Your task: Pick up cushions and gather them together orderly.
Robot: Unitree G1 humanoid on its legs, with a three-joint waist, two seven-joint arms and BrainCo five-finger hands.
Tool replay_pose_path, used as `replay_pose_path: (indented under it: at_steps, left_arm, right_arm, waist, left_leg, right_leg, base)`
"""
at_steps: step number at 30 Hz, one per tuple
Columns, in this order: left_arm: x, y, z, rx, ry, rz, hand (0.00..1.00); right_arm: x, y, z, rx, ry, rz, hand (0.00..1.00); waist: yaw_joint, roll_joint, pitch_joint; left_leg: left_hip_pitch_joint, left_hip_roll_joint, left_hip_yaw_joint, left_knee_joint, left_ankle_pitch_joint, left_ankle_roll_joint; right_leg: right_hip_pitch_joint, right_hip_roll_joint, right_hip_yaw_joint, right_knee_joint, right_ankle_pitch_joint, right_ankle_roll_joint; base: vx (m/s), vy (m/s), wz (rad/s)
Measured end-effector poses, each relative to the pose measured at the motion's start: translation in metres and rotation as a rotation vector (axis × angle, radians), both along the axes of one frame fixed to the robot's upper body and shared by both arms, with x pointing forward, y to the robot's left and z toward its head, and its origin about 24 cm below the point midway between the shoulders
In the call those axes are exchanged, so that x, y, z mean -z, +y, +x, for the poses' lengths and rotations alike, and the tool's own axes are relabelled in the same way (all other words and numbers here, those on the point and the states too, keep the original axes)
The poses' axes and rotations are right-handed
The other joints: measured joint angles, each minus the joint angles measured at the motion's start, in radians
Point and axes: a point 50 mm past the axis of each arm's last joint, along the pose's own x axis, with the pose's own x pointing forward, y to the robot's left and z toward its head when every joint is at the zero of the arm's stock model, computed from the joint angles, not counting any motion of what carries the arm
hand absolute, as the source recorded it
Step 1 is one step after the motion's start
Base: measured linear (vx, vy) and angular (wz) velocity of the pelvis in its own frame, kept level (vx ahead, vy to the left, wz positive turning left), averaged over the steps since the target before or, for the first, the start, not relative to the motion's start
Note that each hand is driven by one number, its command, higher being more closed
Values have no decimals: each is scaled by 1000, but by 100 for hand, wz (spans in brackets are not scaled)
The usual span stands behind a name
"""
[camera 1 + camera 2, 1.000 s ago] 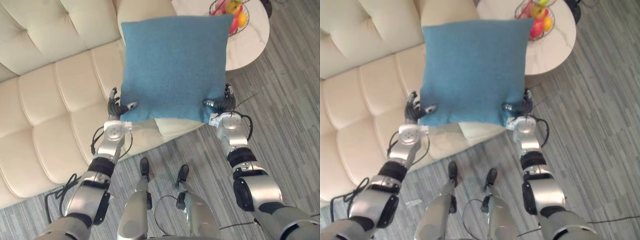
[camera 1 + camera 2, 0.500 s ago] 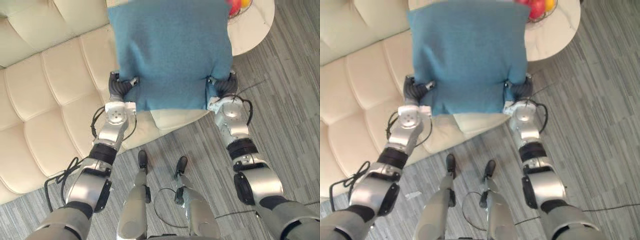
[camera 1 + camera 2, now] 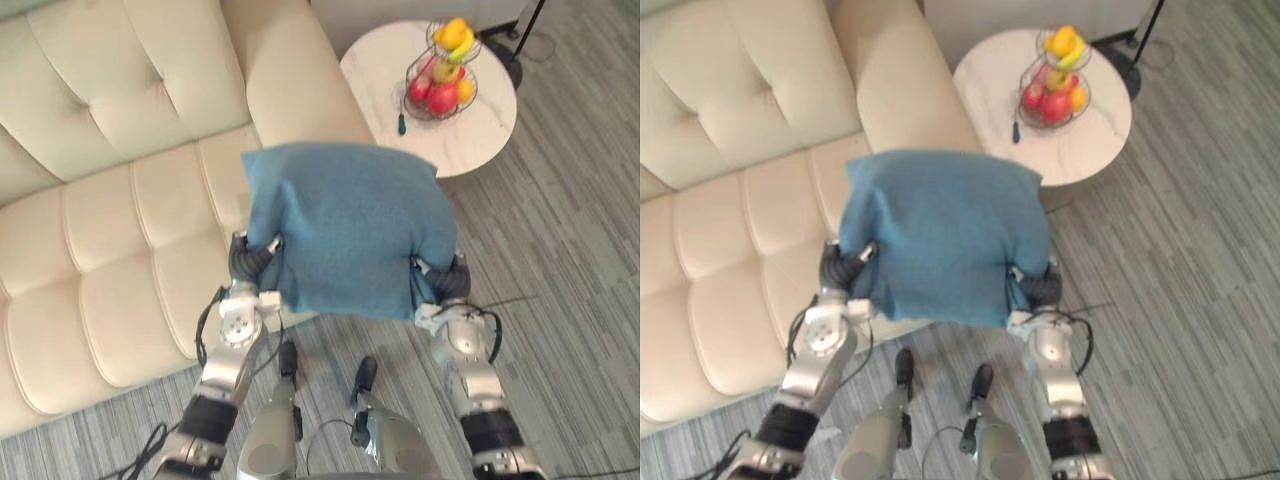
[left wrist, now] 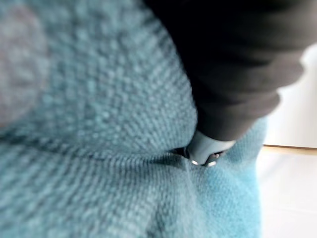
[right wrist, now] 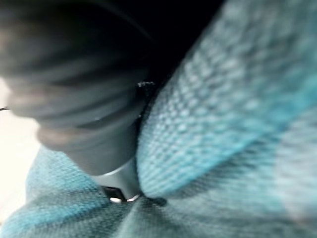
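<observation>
A blue knitted cushion (image 3: 345, 225) hangs in the air in front of me, over the sofa's front edge, tipped back with its upper edge toward the sofa arm. My left hand (image 3: 248, 262) is curled into its lower left corner and my right hand (image 3: 447, 280) into its lower right corner. Up close, the left wrist view has the dark hand cover (image 4: 233, 64) pressed into the blue fabric (image 4: 99, 124). In the right wrist view, the right hand (image 5: 74, 89) digs into the cushion (image 5: 223, 99) the same way. The fabric hides only the fingertips.
A cream tufted sofa (image 3: 120, 200) runs along the left and behind the cushion. At the right of the sofa arm, a round white side table (image 3: 380, 70) carries a wire fruit basket (image 3: 443, 75) and a small dark object (image 3: 402, 124). Grey plank floor (image 3: 560, 250) lies to the right.
Both hands have tightened on the cushion's lower corners and drawn it nearer to me, tipping it flatter. The view has shifted, bringing the whole side table into sight.
</observation>
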Motion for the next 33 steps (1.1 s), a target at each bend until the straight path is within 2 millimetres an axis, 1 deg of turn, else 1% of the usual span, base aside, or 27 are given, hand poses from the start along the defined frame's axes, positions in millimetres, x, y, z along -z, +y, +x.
replay_pose_path:
  at_steps: [1, 2, 6, 8, 12, 14, 15, 16, 17, 18, 19, 20, 21, 22, 23, 24, 25, 26, 27, 28, 29, 30, 31, 32, 33]
  left_arm:
    - [3, 1, -4, 4, 9, -3, 100]
    - [6, 2, -13, 4, 22, -9, 100]
    - [8, 3, -30, 9, 31, -37, 100]
    - [14, 3, -37, 12, 59, -52, 100]
    - [18, -1, -41, 28, 77, -54, 100]
    - [21, -3, -44, 33, 91, -56, 100]
    - [20, -4, -43, 38, 90, -58, 100]
    - [20, -5, -43, 40, 89, -60, 100]
    - [20, -5, -43, 40, 88, -62, 100]
    - [21, -5, -43, 40, 87, -61, 100]
    - [24, -5, -43, 41, 98, -67, 100]
    - [27, -8, -43, 46, 112, -88, 100]
    - [28, -12, -43, 55, 115, -100, 100]
    - [27, -16, -42, 68, 112, -114, 100]
    - [27, -21, -38, 88, 104, -118, 100]
    - [25, -23, -32, 105, 91, -103, 100]
    - [24, -20, -29, 108, 87, -88, 100]
    - [24, -19, -28, 110, 87, -82, 100]
    - [26, -19, -28, 110, 94, -88, 100]
    - [28, -20, -28, 112, 103, -88, 100]
    - [30, -19, -29, 112, 110, -85, 100]
    - [32, -18, -29, 112, 119, -77, 100]
    - [32, -18, -29, 112, 122, -75, 100]
    - [32, -17, -29, 113, 122, -70, 100]
    - [33, -16, -29, 113, 125, -65, 100]
  right_arm:
    - [2, 0, -4, -2, 8, 4, 100]
    - [6, 2, -10, -14, 22, 7, 100]
    - [9, 2, -22, -32, 29, -1, 100]
    - [13, 1, -27, -37, 50, -8, 100]
    - [19, 0, -34, -32, 76, -28, 100]
    - [18, 0, -33, -22, 74, -49, 100]
    - [18, -1, -33, -13, 72, -51, 100]
    - [16, -1, -31, -8, 64, -58, 100]
    - [11, -1, -25, -3, 42, -86, 100]
    - [7, -2, -19, -2, 24, -109, 100]
    - [0, -3, -12, -4, -1, -136, 100]
    - [-6, -5, -7, -7, -26, -182, 100]
    - [-9, -8, -6, -4, -34, -203, 100]
    - [-10, -13, -6, 5, -34, -222, 100]
    - [-9, -18, -6, 29, -28, -230, 100]
    - [-6, -18, -6, 47, -19, -218, 100]
    - [-3, -17, -6, 54, -5, -208, 100]
    - [1, -16, -6, 61, 9, -199, 100]
    - [5, -16, -6, 68, 29, -197, 100]
    - [9, -16, -7, 68, 47, -196, 100]
    - [12, -15, -7, 66, 63, -194, 100]
    - [17, -14, -8, 63, 82, -191, 100]
    - [19, -15, -8, 62, 91, -192, 100]
    - [20, -15, -8, 60, 98, -192, 100]
    - [21, -14, -8, 58, 101, -187, 100]
  waist:
    - [0, 2, -16]
    - [1, 7, -44]
    - [4, 16, -80]
    - [7, 18, -117]
    - [10, 18, -127]
    - [19, 18, -129]
    - [23, 19, -130]
    - [23, 19, -139]
    - [28, 7, -150]
    - [36, 5, -149]
    - [35, 7, -150]
    - [26, 13, -155]
    - [18, 29, -166]
    - [4, 45, -178]
    - [-3, 61, -190]
    - [-8, 41, -190]
    - [-14, 25, -194]
    - [-17, 17, -193]
    - [-18, 12, -189]
    - [-17, 14, -188]
    - [-15, 12, -184]
    - [-15, 6, -177]
    - [-15, 5, -170]
    - [-21, 9, -149]
    - [-27, 13, -138]
  left_leg:
    - [6, 0, 0, 0, -1, 0]
    - [21, 0, 0, 0, -1, -1]
    - [65, 1, -2, 0, -13, -3]
    - [71, 1, -10, 0, -16, -1]
    - [76, -5, -72, 0, -17, -3]
    - [41, -7, -110, 22, -19, -1]
    - [19, -4, -105, 40, -33, 8]
    - [-16, 12, -49, 76, -71, 17]
    - [-67, 31, 43, 138, -119, 34]
    - [-89, 49, 103, 189, -138, 73]
    - [-108, 72, 156, 264, -151, 101]
    - [-107, 109, 218, 335, -153, 104]
    - [-103, 139, 252, 346, -150, 103]
    - [-97, 160, 269, 330, -164, 69]
    - [-84, 142, 264, 291, -154, -8]
    - [-67, 91, 258, 253, -136, 12]
    - [-65, 56, 248, 243, -131, 23]
    - [-65, 37, 243, 255, -142, 38]
    - [-67, 16, 238, 293, -172, 62]
    - [-66, 8, 236, 310, -195, 71]
    - [-62, -4, 237, 322, -217, 75]
    - [-47, -25, 237, 322, -232, 96]
    - [-37, -32, 232, 320, -237, 104]
    - [-18, -34, 213, 311, -240, 107]
    - [-6, -34, 198, 295, -239, 107]
  right_leg:
    - [7, 0, -1, -1, -1, 1]
    - [22, 0, -2, -1, -7, 2]
    - [69, 1, -10, -2, -16, 3]
    - [81, 2, -23, -2, -20, 4]
    - [117, 1, -84, 2, -38, 10]
    - [111, -2, -131, 34, -54, 7]
    - [107, -4, -151, 42, -55, 5]
    - [89, -10, -186, 55, -53, 0]
    - [60, -36, -206, 65, -50, -8]
    - [46, -53, -208, 74, -50, -8]
    - [32, -80, -211, 97, -50, -8]
    - [30, -106, -223, 119, -50, -4]
    - [36, -114, -241, 125, -49, 13]
    - [42, -119, -264, 128, -50, 34]
    - [43, -140, -279, 137, -44, 49]
    - [45, -178, -281, 137, -29, 70]
    - [49, -207, -288, 139, -22, 81]
    - [59, -228, -294, 145, -15, 92]
    - [58, -268, -297, 198, -13, 95]
    - [46, -294, -294, 254, -13, 94]
    - [23, -328, -282, 328, -12, 91]
    - [-27, -378, -240, 454, -3, 34]
    - [-68, -390, -191, 535, 5, -42]
    - [-112, -362, -96, 621, -54, -39]
    - [-132, -314, -33, 661, -106, 6]
  base:
    - [100, 5, 4]
    - [83, 0, 3]
    - [37, 3, 5]
    - [1, 9, 14]
    - [-45, 2, 46]
    - [-79, -1, 65]
    - [-78, 6, 70]
    - [-39, 30, 64]
    - [-9, 80, 46]
    - [43, 105, 25]
    - [62, 160, 21]
    - [58, 201, 35]
    - [56, 225, 58]
    - [37, 291, 66]
    - [39, 345, 70]
    - [34, 354, 61]
    - [31, 324, 49]
    - [22, 294, 43]
    - [14, 341, 29]
    - [1, 288, 19]
    - [-7, 295, 9]
    - [4, 285, 7]
    - [13, 301, 14]
    - [18, 205, 25]
    - [29, 141, 44]
